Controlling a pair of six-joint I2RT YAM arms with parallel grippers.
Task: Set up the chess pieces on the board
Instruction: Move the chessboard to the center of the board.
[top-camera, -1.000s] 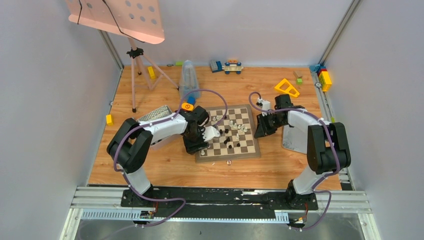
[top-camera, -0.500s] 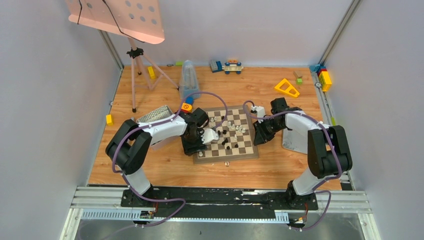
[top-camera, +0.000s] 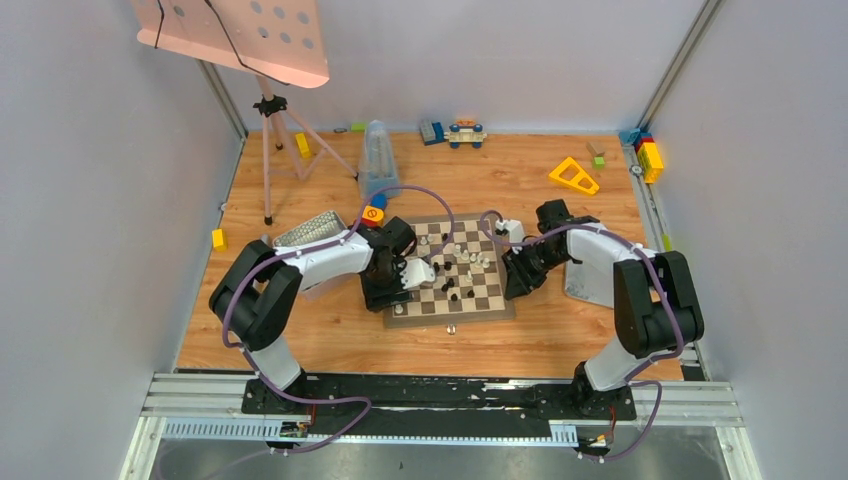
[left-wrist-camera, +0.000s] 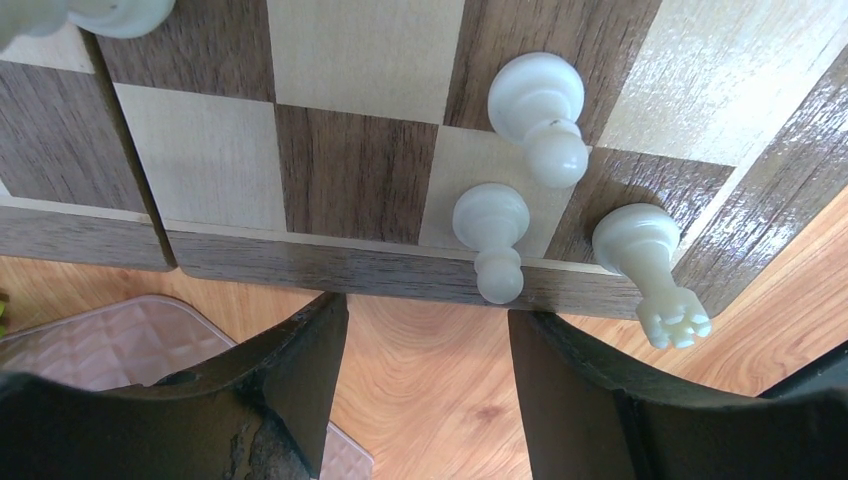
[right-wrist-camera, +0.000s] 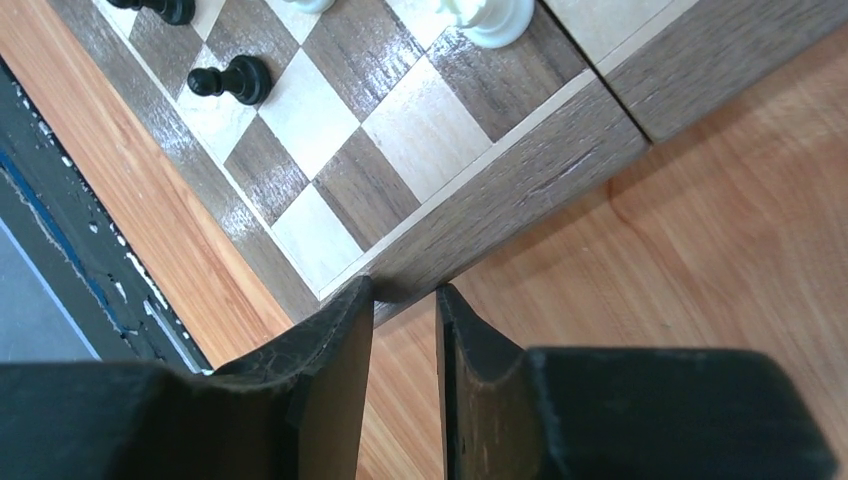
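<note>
Wood-grain laminate covers the counter (top-camera: 560, 330), walled in by plain grey panels. Near its middle lies the board (top-camera: 480, 312), a flat square of dark walnut and pale cream checks inside a brown border, turned a little out of line with the counter's edges. A seam cuts across the border in both wrist views.

Pieces (top-camera: 462, 262) cluster loosely on the middle and far squares, black and white mixed.

The left tool (left-wrist-camera: 428, 320) hangs over the board's left edge, its black, scuffed fingers spread wide with nothing between them. Just beyond them three glossy white pieces appear to stand on round bases near the border: a pawn (left-wrist-camera: 540, 115), a second pawn (left-wrist-camera: 490, 235), and a piece with a notched crown (left-wrist-camera: 645, 265). Their long axes run up toward the camera. A quilted, translucent bin stands on the counter beside the left finger.

The right tool (right-wrist-camera: 405, 295) sits at the board's right edge, narrow, only a slim gap between its fingers, holding nothing. A black pawn (right-wrist-camera: 230, 80) stands on a pale square near the border, well apart from the fingertips, and a white base (right-wrist-camera: 490, 15) shows at the top of that view.
</note>
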